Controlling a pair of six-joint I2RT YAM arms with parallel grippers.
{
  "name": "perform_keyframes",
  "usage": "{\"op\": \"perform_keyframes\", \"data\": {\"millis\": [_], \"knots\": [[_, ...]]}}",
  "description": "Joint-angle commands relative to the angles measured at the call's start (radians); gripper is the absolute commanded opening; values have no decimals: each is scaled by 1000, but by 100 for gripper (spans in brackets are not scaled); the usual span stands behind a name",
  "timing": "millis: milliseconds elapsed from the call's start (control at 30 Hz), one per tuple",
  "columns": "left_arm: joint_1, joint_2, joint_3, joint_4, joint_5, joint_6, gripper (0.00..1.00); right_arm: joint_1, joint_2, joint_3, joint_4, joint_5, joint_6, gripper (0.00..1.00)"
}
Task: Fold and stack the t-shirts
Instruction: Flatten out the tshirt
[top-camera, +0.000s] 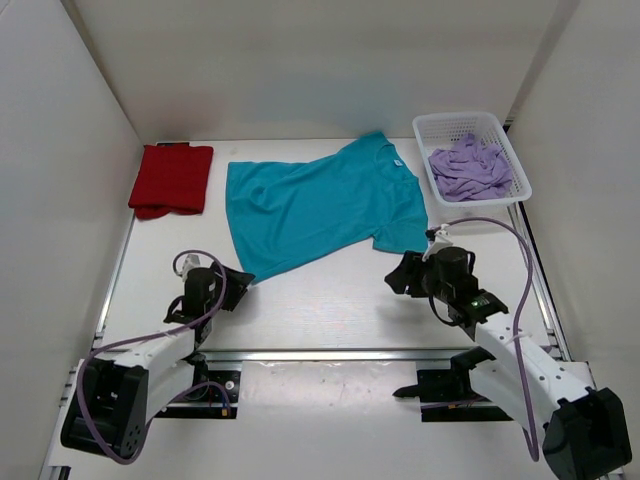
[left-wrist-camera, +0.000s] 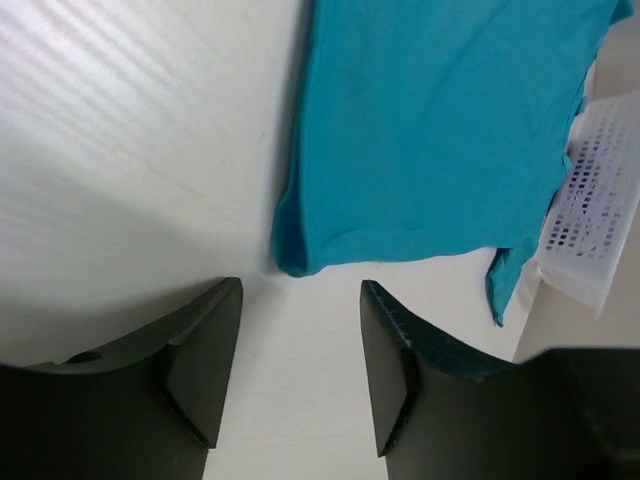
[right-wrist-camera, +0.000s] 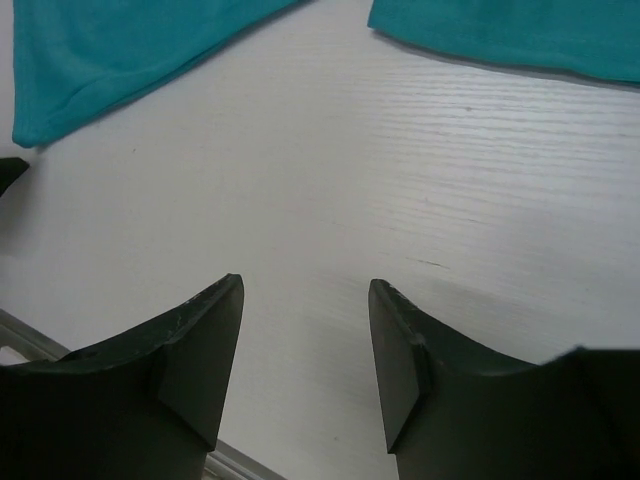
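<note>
Progress looks like roughly one shirt in three. The red shirt (top-camera: 172, 178) lies folded into a neat rectangle at the far left of the table (top-camera: 330, 310), and I take it as the finished base of the stack. The teal shirt (top-camera: 320, 205) is spread flat in the middle, unfolded, with its sleeves out and its collar toward the basket (top-camera: 470, 119); it seems to be the one in hand. The lavender shirt (top-camera: 470, 168) lies crumpled inside the basket at the far right, apparently untouched. The left gripper (left-wrist-camera: 300, 290) hangs low over the table with its jaws apart and nothing between them, the teal shirt's near left corner just beyond its tips. The right gripper (right-wrist-camera: 305, 283) also has its jaws apart over bare table, near the shirt's near sleeve but holding none of it. By my reading, what is left is to grip the teal shirt, fold it and set it on the red one, then take out, flatten, fold and stack the lavender one.
</note>
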Motion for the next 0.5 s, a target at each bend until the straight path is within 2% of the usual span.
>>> {"op": "perform_keyframes", "data": {"millis": [0,67,167,333,467], "knots": [[-15,-34,-48,14,-33,-150,61,-31,-41,-9,38,-15,10,52],[-31,-51,-39,-11,-97,-166,58,-30,-38,-1,41,-18,21,51],[-22,-20,-47,26,-71,-213,52,-16,-27,5,57,-22,21,51],[-75,89,4,28,-94,-240,50,-2,-10,11,72,-29,27,51],[-62,162,-14,91,-82,-273,48,-2,-13,11,75,-34,32,52]]}}
